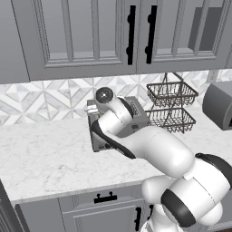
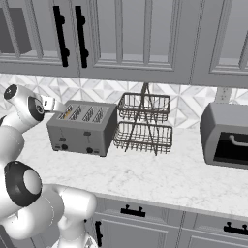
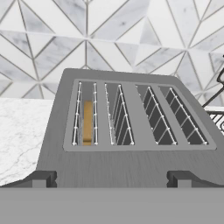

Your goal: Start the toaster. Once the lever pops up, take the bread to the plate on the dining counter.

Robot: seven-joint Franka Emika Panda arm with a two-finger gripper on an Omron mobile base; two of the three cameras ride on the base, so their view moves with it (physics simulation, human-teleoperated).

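Now the toaster (image 2: 82, 128) stands on the marble counter (image 2: 160, 177) against the tiled wall, its two levers and two knobs facing out. Just right of the toaster sits a two-tier wire basket (image 2: 144, 123), and farther right a toaster oven (image 2: 227, 135). The bread (image 3: 87, 122) sits sunk in the toaster's leftmost slot, its tan top edge below the rim; the other three slots look bare. Above the toaster's left end hang the jaws, spread wide with nothing between them, both tips (image 3: 41, 178) apart over the toaster's near edge.
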